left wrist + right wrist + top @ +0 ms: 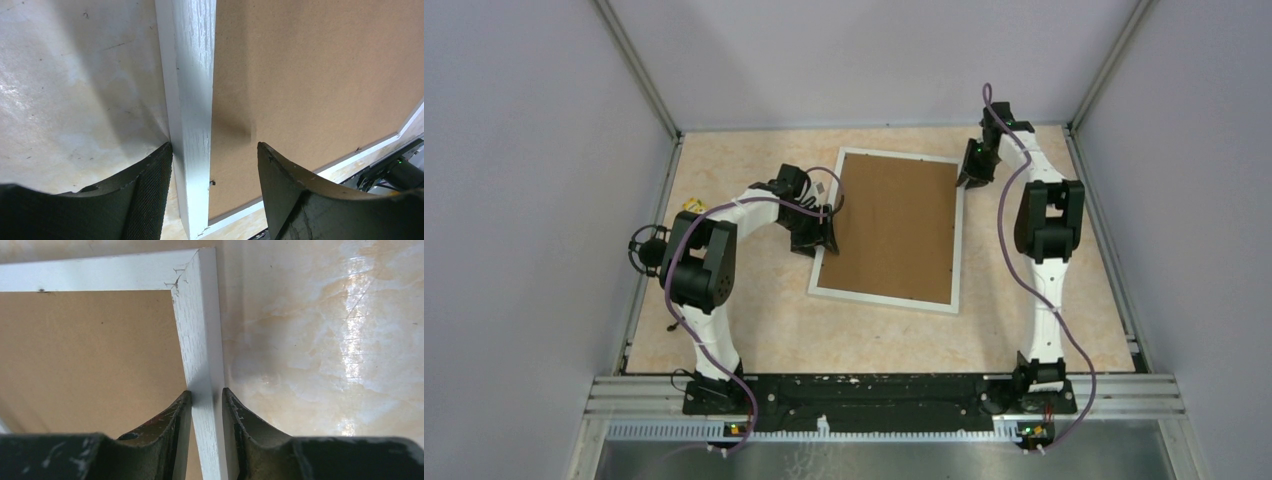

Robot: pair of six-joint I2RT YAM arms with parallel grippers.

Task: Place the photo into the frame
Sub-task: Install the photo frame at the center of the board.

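The frame lies flat mid-table with its back up, thin white bars around a plain brown board. The photo is hidden. My left gripper is at the frame's left bar and stands open. In the left wrist view it straddles the white bar: one finger rests against the bar's outer side, the other hangs apart over the board. My right gripper is at the right bar near the far right corner. In the right wrist view it is opening around that bar, both fingers close to its sides.
The marbled beige tabletop is boxed in by grey walls on the left, right and back. A small yellow and black object lies by the left wall behind my left arm. A metal rail carries both arm bases.
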